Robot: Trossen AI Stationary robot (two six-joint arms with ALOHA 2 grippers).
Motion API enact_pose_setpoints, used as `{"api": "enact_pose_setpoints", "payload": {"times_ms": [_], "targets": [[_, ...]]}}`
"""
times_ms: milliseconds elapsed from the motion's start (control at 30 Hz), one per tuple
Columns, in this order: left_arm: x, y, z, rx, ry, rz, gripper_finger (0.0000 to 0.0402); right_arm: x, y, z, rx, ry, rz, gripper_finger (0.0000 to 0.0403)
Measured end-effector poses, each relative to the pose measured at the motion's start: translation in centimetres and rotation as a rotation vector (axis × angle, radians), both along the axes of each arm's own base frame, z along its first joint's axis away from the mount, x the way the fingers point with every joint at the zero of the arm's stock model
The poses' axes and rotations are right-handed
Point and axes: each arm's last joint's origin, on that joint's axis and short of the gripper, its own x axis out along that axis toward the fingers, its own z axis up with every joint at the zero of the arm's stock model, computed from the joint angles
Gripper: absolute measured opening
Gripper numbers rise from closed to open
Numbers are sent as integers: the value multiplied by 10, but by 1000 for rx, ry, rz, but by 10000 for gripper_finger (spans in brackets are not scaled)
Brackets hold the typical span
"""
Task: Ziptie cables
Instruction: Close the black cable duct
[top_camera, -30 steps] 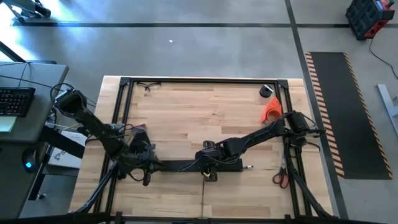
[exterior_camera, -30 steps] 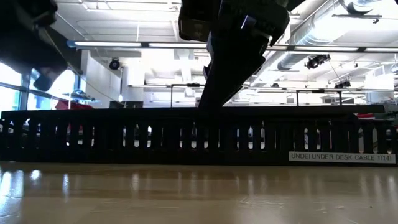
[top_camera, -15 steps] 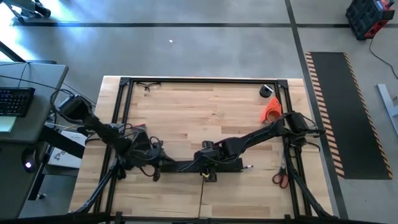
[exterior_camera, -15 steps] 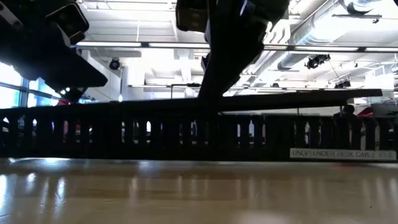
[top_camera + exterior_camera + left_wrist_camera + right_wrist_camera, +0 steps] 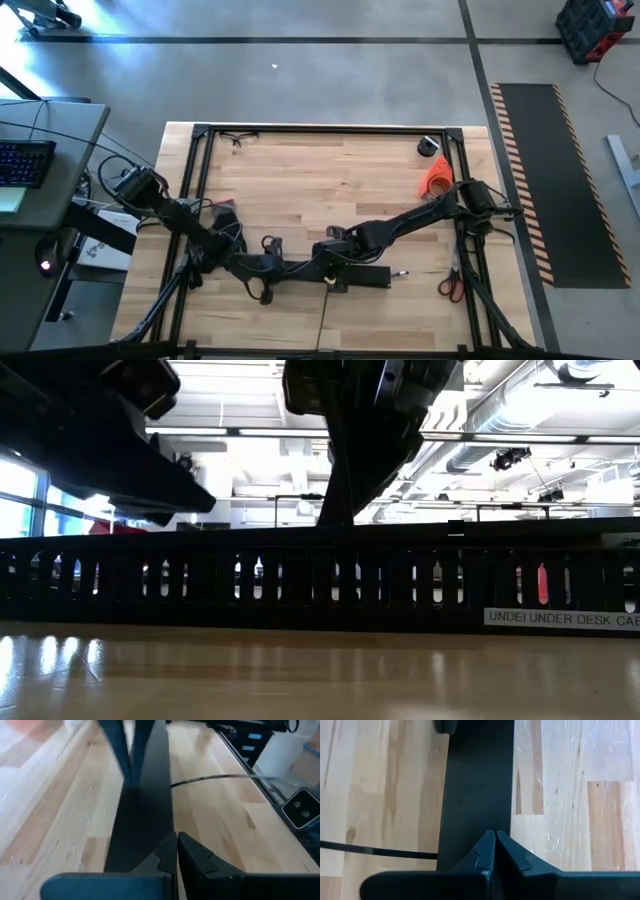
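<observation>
A long black slotted channel bar [image 5: 350, 272] [image 5: 300, 575] lies on the wooden table near its front edge. A flat black strip [image 5: 145, 810] [image 5: 477, 785] runs along its top. My left gripper [image 5: 285, 268] [image 5: 176, 851] is shut low over the strip near the bar's left end. My right gripper [image 5: 322, 265] [image 5: 495, 845] is shut and stands on the strip just to the right of it; it also shows in the left wrist view [image 5: 131, 755]. I cannot make out the thin purple, whitish and brown cables in any view. My left gripper's shut fingers lie along the strip [image 5: 150, 845], slanting toward the table's right; whether they touch it I cannot tell. My right gripper's shut fingertips [image 5: 131, 777] come down from above onto the strip's top face [image 5: 480, 820]. The strip tilts, its right end raised off the channel bar.
A thin black cord [image 5: 323, 320] [image 5: 370, 851] runs from the bar to the near edge. Red-handled scissors [image 5: 450, 288], an orange object [image 5: 437, 178] and a small black roll [image 5: 430, 146] lie at the right. A black frame [image 5: 200, 135] borders the table.
My left gripper has gone toward the table's right along the bar, closing on my right gripper. The flat strip, whose right end stood lifted half a second ago, still tilts up off the bar. The bar has slid a little toward the right.
</observation>
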Motion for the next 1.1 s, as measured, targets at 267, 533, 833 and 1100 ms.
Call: {"api": "enact_pose_setpoints", "payload": {"times_ms": [267,533,833,1100], "targets": [[6,-4,8,75,-13,-30,28,-3,-1,5,-74,-18,11,1],[7,-7,9,118,24,-43,128,-28,12,45,-85,-99,37,42],[6,-10,9,163,16,-49,190,-49,38,7,-75,-232,21,250],[13,-30,27,249,49,-28,180,-46,34,-28,-91,-388,-94,384]]}}
